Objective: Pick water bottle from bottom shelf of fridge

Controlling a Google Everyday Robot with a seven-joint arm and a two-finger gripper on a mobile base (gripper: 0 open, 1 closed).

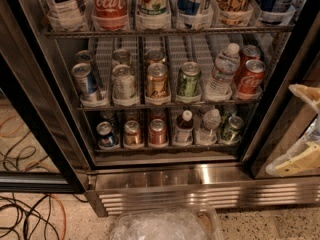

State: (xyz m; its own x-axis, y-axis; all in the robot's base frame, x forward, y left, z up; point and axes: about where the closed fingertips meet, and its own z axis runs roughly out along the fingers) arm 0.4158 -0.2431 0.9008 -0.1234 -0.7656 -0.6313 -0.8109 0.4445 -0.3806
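**Water bottle on bottom shelf, gripper at right edge**

The water bottle (pixel 207 126) stands upright on the bottom shelf (pixel 150 157) of the fridge (pixel 165 178), lower centre-right of the frame, between a dark-liquid bottle (pixel 184 129) and a green can (pixel 231 129). The gripper (pixel 292 129) hangs at the right edge, well apart from the bottle, its fingers spread and empty.

Steel fridge (pixel 200 176), clear plastic water bottle (pixel 209 126), matt gripper (pixel 296 129) at right
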